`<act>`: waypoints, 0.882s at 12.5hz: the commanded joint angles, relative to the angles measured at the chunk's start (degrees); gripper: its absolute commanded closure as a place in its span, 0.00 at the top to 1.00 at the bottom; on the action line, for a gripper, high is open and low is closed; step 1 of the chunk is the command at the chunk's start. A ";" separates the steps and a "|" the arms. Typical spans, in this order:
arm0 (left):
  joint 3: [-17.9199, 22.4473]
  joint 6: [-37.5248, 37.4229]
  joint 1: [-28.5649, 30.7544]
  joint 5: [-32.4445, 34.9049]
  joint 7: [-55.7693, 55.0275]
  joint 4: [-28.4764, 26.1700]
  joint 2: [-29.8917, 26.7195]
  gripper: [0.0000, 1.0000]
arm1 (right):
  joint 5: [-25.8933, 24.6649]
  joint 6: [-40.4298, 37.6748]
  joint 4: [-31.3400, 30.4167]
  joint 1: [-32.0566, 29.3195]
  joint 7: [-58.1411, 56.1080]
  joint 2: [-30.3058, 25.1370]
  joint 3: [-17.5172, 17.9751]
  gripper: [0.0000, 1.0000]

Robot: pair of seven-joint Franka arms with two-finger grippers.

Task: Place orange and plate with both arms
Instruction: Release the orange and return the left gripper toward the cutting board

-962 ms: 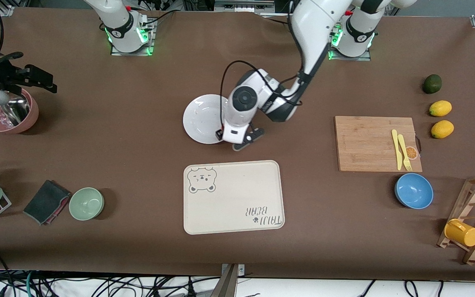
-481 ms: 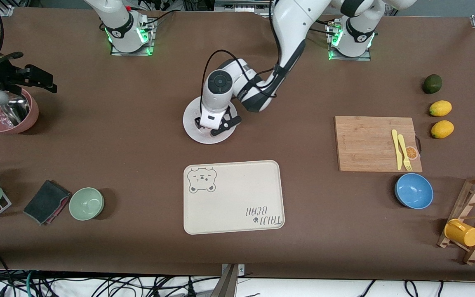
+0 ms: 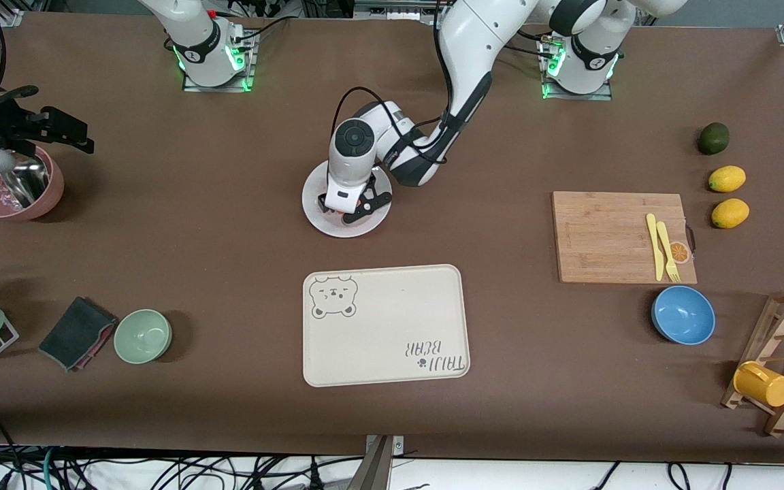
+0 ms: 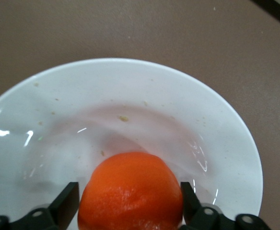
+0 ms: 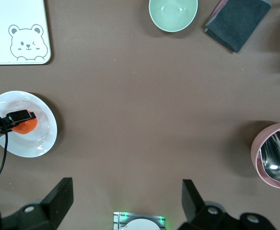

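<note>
Left wrist view — orange [image 4: 130, 191] on plate [image 4: 216, 124], between parted left gripper [image 4: 129, 203] fingers; right gripper [image 5: 125, 203] spread, waiting above table.

The orange [image 4: 130, 190], small, round and red-orange, sits on the plate [image 4: 226, 139], a glossy white round dish lying flat on the brown tabletop [image 3: 229, 224], farther from the front camera than the bear tray [image 3: 392, 320].
</note>
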 commanded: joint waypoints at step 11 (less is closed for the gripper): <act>0.20 -29.88 34.28 -0.25 29.22 -0.36 -12.25 1.00 | 0.29 -1.08 1.14 -0.05 0.13 0.28 -0.65 1.00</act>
